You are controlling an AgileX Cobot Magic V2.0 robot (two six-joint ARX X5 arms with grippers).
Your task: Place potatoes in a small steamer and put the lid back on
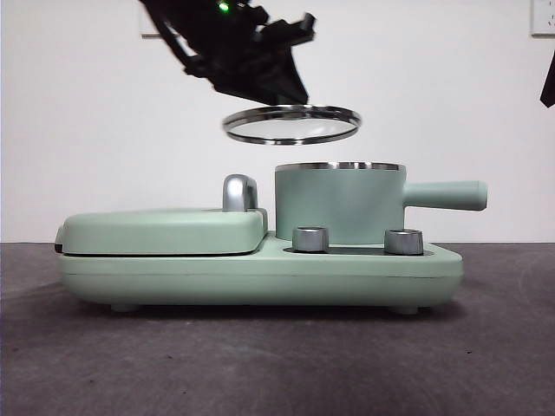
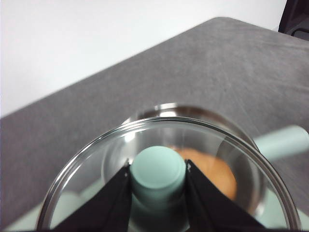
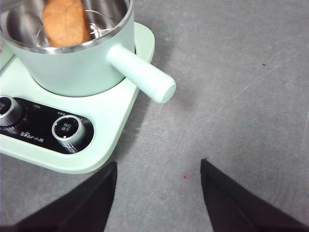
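Note:
The mint-green small steamer (image 1: 340,204) stands on the right half of a green cooker base, its handle pointing right. The orange-brown potato (image 3: 65,21) lies inside it and shows through the glass in the left wrist view (image 2: 212,169). My left gripper (image 2: 158,176) is shut on the lid's green knob (image 2: 158,171) and holds the glass lid (image 1: 291,123) tilted in the air, a little above the steamer and slightly to its left. My right gripper (image 3: 158,193) is open and empty, above the table to the right of the steamer's handle (image 3: 142,72).
The flat green hinged griddle (image 1: 160,230) with a steel handle (image 1: 239,192) covers the left half of the cooker base (image 1: 260,273). Two steel dials (image 1: 310,239) (image 1: 403,242) sit on the base's front. Grey table surface lies around it.

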